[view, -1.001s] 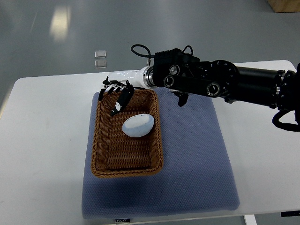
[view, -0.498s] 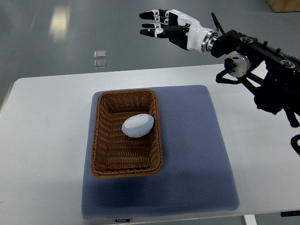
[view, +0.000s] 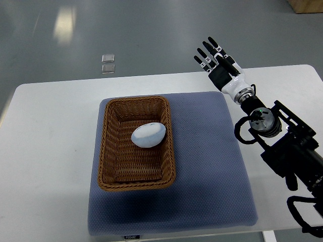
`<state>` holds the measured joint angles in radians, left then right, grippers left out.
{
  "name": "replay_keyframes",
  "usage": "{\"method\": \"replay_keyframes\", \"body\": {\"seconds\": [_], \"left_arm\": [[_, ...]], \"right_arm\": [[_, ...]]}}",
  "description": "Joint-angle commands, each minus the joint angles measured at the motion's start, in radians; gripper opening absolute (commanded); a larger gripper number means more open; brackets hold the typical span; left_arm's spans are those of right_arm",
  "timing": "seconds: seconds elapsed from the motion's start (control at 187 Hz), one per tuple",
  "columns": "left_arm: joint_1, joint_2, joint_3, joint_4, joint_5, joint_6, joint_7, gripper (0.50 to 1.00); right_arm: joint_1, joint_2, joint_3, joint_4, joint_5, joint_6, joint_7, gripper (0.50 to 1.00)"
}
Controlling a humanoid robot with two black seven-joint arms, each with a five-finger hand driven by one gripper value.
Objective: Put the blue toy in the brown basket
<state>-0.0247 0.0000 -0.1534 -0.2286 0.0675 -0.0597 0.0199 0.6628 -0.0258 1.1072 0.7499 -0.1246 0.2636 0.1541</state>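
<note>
A pale blue egg-shaped toy lies inside the brown wicker basket, toward its far right part. The basket stands on the left half of a blue-grey mat. My right hand is well to the right of the basket, above the mat's far right corner, with its fingers spread and holding nothing. Its black arm runs down to the lower right edge. The left arm is out of view.
The mat lies on a white table. Two small clear squares lie on the grey floor beyond the table's far edge.
My right hand has left the basket's far rim, swung up and away, then come down to the right of the basket. The toy has stayed in the basket.
</note>
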Motion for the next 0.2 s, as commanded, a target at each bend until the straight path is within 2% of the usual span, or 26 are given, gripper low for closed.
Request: {"method": "replay_keyframes", "body": {"seconds": [0.0,0.07,0.198], "left_arm": [[0.000,0.000,0.000,0.002,0.000,0.001,0.000,1.000],[0.000,0.000,0.000,0.002,0.000,0.000,0.000,1.000],[0.000,0.000,0.000,-0.001,0.000,0.001,0.000,1.000]], "right_arm": [[-0.017,0.012,-0.001,-0.017,0.010,0.046,0.004,0.909],[-0.038,0.013,0.000,-0.017,0.010,0.071,0.004,0.909],[-0.043,0.013,-0.001,-0.020,0.010,0.071,0.007,0.909]]}}
